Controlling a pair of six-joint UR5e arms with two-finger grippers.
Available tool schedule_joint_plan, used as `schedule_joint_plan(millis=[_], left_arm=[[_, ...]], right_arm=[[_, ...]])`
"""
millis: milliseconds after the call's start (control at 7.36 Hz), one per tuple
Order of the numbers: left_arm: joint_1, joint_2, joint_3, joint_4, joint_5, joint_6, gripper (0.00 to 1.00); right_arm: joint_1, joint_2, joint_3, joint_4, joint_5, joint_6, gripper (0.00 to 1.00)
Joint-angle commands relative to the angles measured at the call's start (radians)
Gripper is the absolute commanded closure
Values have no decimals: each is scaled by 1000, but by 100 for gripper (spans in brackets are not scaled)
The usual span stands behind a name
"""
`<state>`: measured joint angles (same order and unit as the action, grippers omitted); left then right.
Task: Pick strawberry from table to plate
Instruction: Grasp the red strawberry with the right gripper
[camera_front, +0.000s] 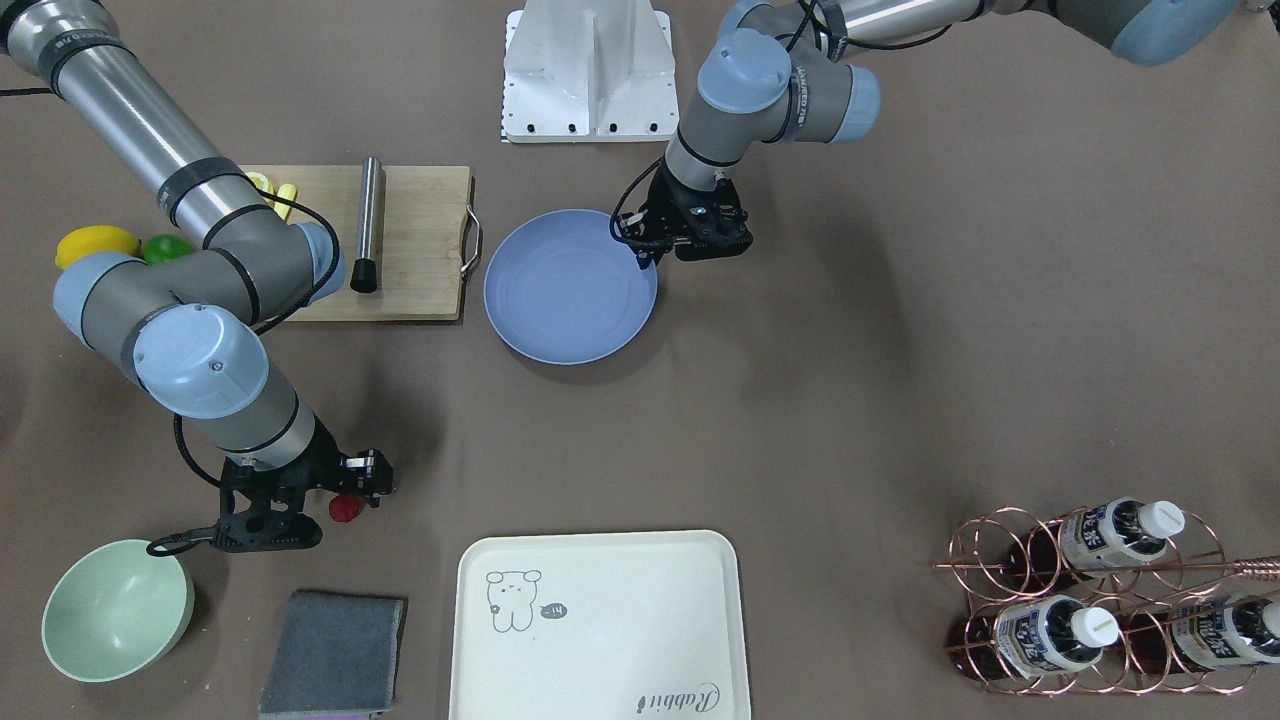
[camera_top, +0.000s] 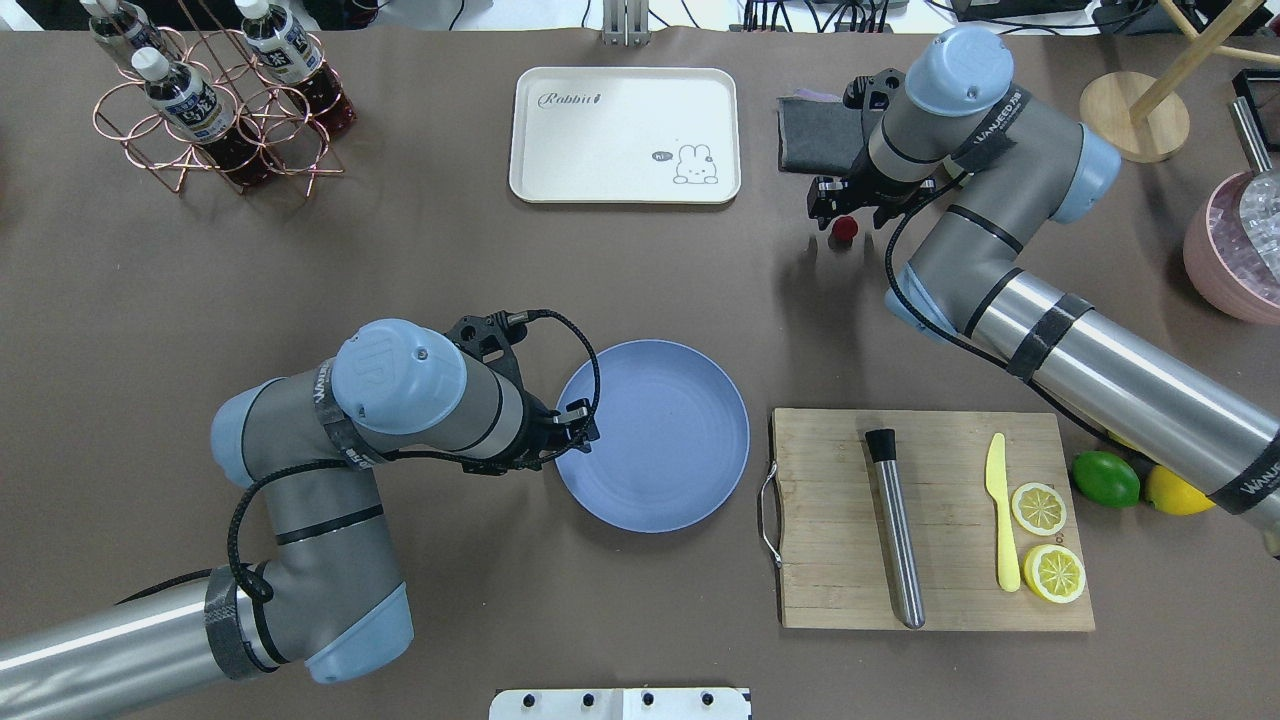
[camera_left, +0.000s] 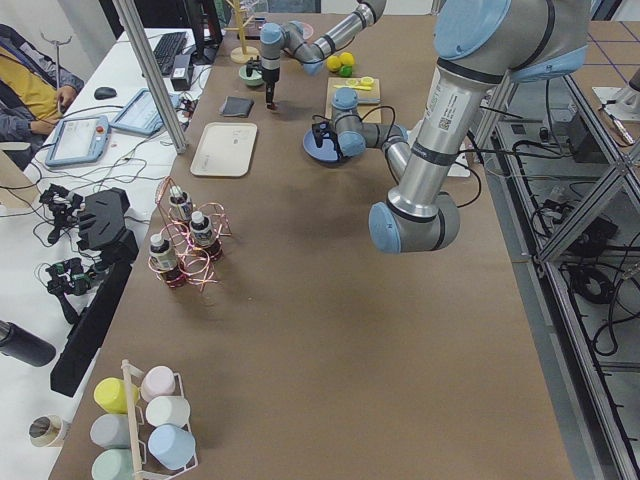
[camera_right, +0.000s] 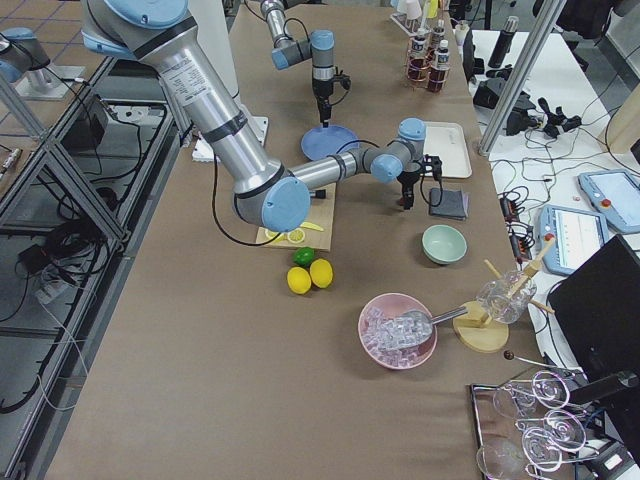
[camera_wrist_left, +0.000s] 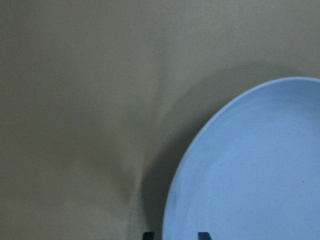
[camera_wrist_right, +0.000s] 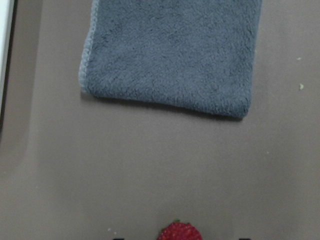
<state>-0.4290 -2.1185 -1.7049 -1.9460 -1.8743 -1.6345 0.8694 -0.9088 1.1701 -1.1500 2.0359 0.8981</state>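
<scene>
Red strawberry (camera_wrist_right: 179, 233) lies on the matte brown table (camera_front: 850, 400) between my right gripper's (camera_top: 848, 214) wide-parted jaws, with clear room on either side and a grey cloth (camera_wrist_right: 170, 55) beyond. Open table runs to the blue plate (camera_top: 670, 470), well apart, where my left gripper (camera_top: 578, 432) hangs at the rim, narrowly parted and empty. Cream tray (camera_front: 600, 640) reads "Rabbit".

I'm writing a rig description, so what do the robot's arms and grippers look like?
Left arm and right arm: silver tubes, grey joints, pale-blue caps, black tape bands. Left gripper and right gripper: black, with looping black cables.
</scene>
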Motion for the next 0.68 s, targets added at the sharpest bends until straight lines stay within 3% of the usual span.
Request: schedule_joint_plan(millis=[0, 272, 544], left_arm=[[-45, 11, -36, 7, -9, 2, 7], [-85, 52, -79, 12, -12, 2, 7], [-189, 80, -93, 10, -115, 5, 8]], right_arm=[[7, 5, 25, 0, 27, 4, 100], [-1, 30, 92, -54, 52, 77, 100], [-41, 97, 198, -224, 50, 131, 100]])
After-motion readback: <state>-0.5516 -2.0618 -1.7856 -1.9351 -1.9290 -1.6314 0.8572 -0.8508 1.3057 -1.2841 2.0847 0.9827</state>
